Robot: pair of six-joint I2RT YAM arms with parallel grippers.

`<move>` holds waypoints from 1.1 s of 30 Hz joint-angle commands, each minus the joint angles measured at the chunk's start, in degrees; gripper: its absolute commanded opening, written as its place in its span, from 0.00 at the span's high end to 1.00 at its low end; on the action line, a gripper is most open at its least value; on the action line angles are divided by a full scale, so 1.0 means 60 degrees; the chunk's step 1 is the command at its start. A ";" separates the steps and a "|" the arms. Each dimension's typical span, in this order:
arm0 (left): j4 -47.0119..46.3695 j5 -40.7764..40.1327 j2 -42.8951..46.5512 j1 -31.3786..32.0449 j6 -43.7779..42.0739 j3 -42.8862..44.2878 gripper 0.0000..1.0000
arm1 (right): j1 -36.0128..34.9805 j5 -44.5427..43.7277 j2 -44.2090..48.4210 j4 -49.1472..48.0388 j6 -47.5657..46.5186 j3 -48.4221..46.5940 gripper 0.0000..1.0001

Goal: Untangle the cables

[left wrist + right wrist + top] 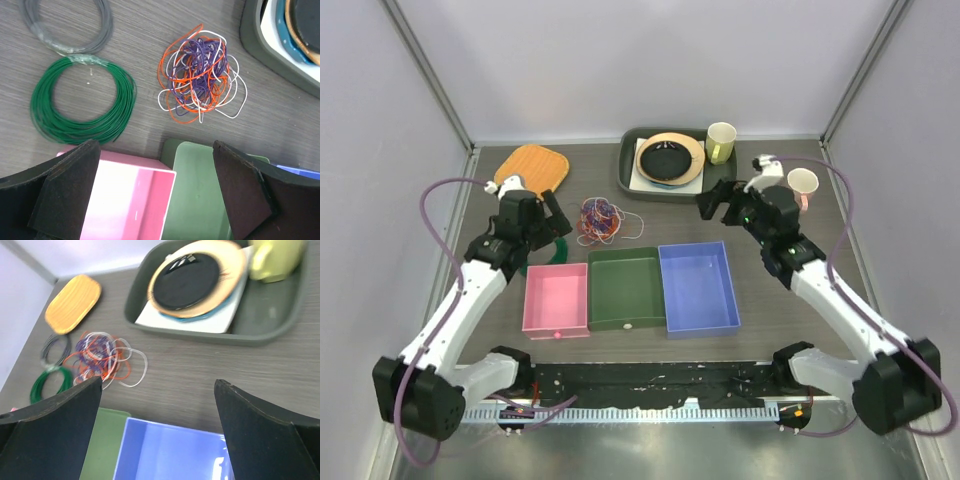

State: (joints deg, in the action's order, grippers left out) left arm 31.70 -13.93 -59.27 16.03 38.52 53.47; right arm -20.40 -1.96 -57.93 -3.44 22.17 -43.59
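– Beyond the green tray (625,288), on the bare tabletop, sits the clump of cables (599,220): orange, purple and white strands knotted into one ball.

– Which arm is closer to it?

– The left. The left pincer (558,228) hangs just beside the ball on its left side, with its jaws spread wide and nothing between them. From the left wrist view the cables (200,75) lie ahead and a little to the right of the gap in the pincer (155,150).

– And the right pincer (715,200)?

– Also spread wide and empty, but well apart from the ball, near the dish tray (630,178). From its own camera the cables (102,360) lie far off to the left.

– Does the clump have a long axis to line up on?

– Hardly; it is roughly round. White loops straggle outward on the side facing the right arm, and I judge those the easiest strands to catch.

– Anything to avoid?

– The green coil (80,132), which lies near the left pincer and apart from the tangle.
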 commanded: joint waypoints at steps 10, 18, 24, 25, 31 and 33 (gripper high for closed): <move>-0.1957 0.1543 -0.4725 -0.0313 -0.0678 0.2117 0.11 | -0.1461 0.2583 -0.7169 0.0105 -0.0634 -0.5505 0.09; -0.3392 0.3593 -0.5766 -0.1016 -0.1148 0.1578 0.21 | -0.2106 0.2831 -0.9884 0.1159 -0.0824 -0.8069 0.22; -0.4244 0.5074 -0.6250 -0.1324 -0.0898 0.1429 0.33 | -0.2327 0.2787 -1.0880 0.1511 -0.1117 -0.8876 0.33; -0.4302 0.5134 -0.6294 -0.1324 -0.0898 0.1444 0.36 | -0.2356 0.2758 -1.0954 0.1540 -0.1118 -0.9036 0.34; -0.4185 0.5192 -0.6529 -0.1339 -0.0781 0.1649 0.57 | -0.2648 0.2510 -1.1584 0.1921 -0.1600 -0.9637 0.41; -0.4171 0.5295 -0.6689 -0.1339 -0.0708 0.1780 0.65 | -0.2766 0.2348 -1.1803 0.2418 -0.1659 -0.9988 0.43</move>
State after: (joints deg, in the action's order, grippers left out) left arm 9.50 14.74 -98.00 7.97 34.06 62.43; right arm -35.03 13.76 -127.48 8.21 14.81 -98.26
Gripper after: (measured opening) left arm 0.396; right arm 0.586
